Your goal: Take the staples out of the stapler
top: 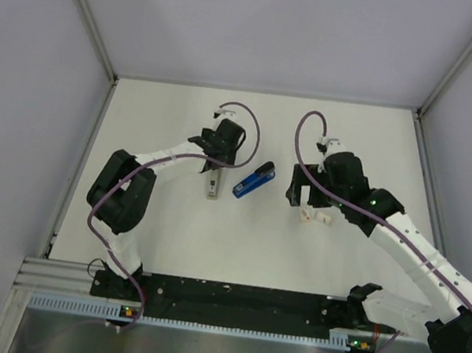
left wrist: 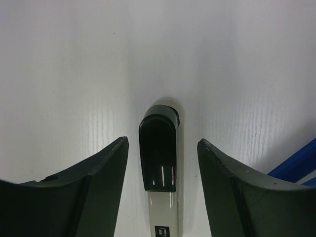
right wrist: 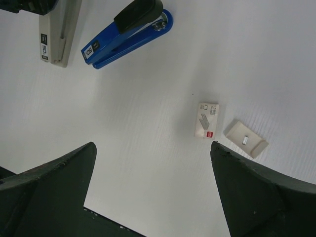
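Note:
The blue stapler [top: 254,181] with a black end lies flat and closed on the white table between the two arms. It also shows in the right wrist view [right wrist: 126,34] and as a blue corner at the right edge of the left wrist view [left wrist: 297,165]. My left gripper [top: 214,167] is open to the left of the stapler. Its fingers [left wrist: 98,173] straddle a grey bar with a glossy black end [left wrist: 158,153] without touching it. My right gripper [top: 303,194] is open and empty to the right of the stapler, above a small staple box and a small beige tray.
The grey bar [top: 213,187] lies left of the stapler, also visible in the right wrist view [right wrist: 57,34]. A small staple box [right wrist: 206,120] and a small beige tray [right wrist: 246,139] lie under my right gripper [top: 305,216]. White walls enclose the table.

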`<state>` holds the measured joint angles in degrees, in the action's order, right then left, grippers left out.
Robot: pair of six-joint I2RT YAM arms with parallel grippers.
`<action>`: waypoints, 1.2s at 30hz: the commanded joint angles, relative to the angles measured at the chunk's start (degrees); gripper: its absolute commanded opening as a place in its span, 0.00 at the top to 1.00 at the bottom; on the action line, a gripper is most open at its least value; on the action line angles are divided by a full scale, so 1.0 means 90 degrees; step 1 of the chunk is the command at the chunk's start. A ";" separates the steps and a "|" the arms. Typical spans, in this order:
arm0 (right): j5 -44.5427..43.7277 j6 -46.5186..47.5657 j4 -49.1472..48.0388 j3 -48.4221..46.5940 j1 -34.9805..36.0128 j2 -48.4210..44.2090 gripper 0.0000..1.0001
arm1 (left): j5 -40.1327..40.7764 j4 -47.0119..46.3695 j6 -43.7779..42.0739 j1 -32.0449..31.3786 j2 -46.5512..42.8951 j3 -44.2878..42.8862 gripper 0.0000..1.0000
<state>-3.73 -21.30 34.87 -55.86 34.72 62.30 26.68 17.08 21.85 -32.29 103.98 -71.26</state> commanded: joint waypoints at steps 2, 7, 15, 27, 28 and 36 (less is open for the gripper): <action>0.0053 -0.0085 -0.0291 -0.0034 0.0029 -0.0028 0.01 | -0.0366 -0.0482 -0.0298 0.0053 0.0184 -0.0138 0.38; 0.0072 -0.0085 -0.0320 -0.0005 0.0029 0.0001 0.01 | -0.0425 -0.0560 -0.0347 0.0082 0.0340 -0.0148 0.43; 0.0063 -0.0075 -0.0349 0.0024 0.0029 0.0050 0.01 | -0.0367 -0.0580 -0.0474 0.0112 0.0292 -0.0177 0.63; 0.0189 -0.0075 -0.0350 -0.0014 0.0049 0.0079 0.02 | -0.0434 -0.0092 -0.0679 0.0102 -0.0468 -0.0227 1.00; 0.0218 -0.0055 -0.0349 -0.0044 0.0068 0.0079 0.02 | -0.0512 -0.0091 -0.0718 0.0102 -0.0615 -0.0178 1.00; 0.0950 0.0247 -0.0252 -0.0151 0.0068 -0.0174 0.02 | -0.2190 0.0152 -0.1255 0.0092 -0.2216 0.0330 1.00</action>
<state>-0.21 -21.10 33.47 -55.86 34.87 63.26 16.21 19.00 14.15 -31.38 93.41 -69.04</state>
